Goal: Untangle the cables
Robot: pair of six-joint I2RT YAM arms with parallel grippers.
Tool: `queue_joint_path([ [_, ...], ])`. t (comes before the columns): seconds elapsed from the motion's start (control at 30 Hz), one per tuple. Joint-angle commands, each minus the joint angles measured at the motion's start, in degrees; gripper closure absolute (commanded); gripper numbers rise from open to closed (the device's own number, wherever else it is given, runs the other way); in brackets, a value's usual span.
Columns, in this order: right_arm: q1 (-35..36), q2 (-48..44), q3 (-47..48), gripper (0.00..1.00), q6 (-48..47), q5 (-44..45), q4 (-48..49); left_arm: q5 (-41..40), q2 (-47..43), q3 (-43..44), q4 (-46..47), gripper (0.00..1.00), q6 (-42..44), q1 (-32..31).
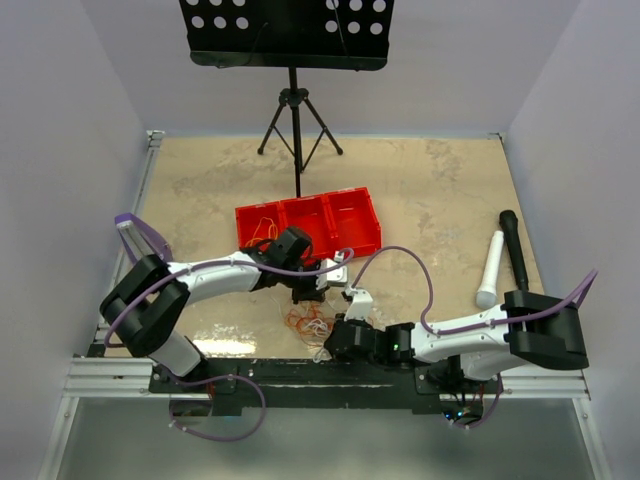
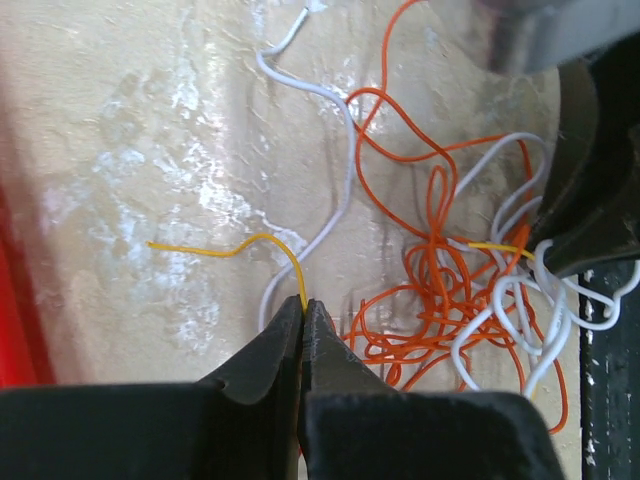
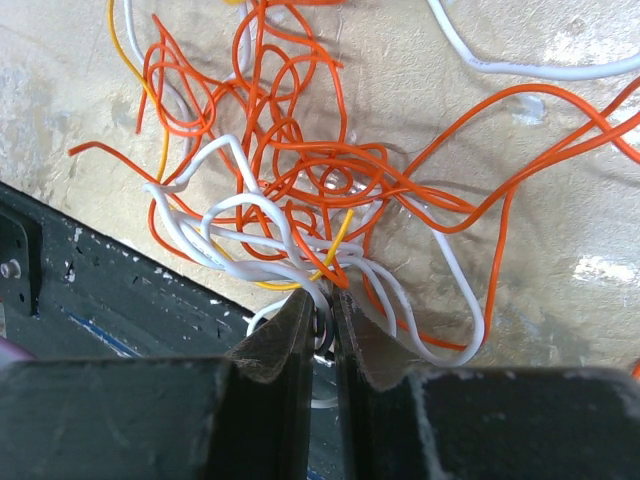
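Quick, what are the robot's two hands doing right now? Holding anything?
Left hand: closed, pinching the end of a yellow wire.
Right hand: closed on white wires in the tangle.

Two robot arms stand at one table (image 1: 430, 180): one left arm (image 1: 215, 275) and one right arm (image 1: 470, 330). On the table are one red tray (image 1: 362, 243) with three compartments, one black tripod stand (image 1: 293, 100), one white cylinder (image 1: 490, 270), one black cylinder (image 1: 514, 250) and one clump of cables (image 1: 308, 322). The cables show three colours, orange, white and yellow, too intertwined for a strand count.
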Motion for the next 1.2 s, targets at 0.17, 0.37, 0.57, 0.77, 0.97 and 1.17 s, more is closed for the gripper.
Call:
queue_joint_path([
  [0.17,0.4,-1.3,0.3,0.85,0.4,2.1,-0.4,-0.7,-6.1,8.8,-3.7,1.00,-6.9,-0.3],
  [0.37,0.8,-2.0,0.2,0.84,0.7,2.0,-0.7,0.9,-12.6,15.2,-10.8,1.00,-12.4,0.9],
  [0.57,1.0,-2.7,0.7,0.84,0.8,2.6,-1.5,-2.3,-16.5,29.6,-16.5,1.00,-12.7,4.8],
  [0.77,1.4,-5.1,1.2,0.74,1.5,4.3,-3.8,-9.4,-18.4,49.0,-21.7,1.00,-6.0,5.6],
  [0.97,1.6,-11.3,3.5,0.49,-1.1,8.0,-6.1,-11.4,-21.3,56.0,-19.0,1.00,-4.5,5.4],
  [1.17,1.7,-20.7,8.3,0.37,-7.6,12.9,-9.0,-9.5,-25.4,54.4,-16.0,1.00,-6.9,5.5],
])
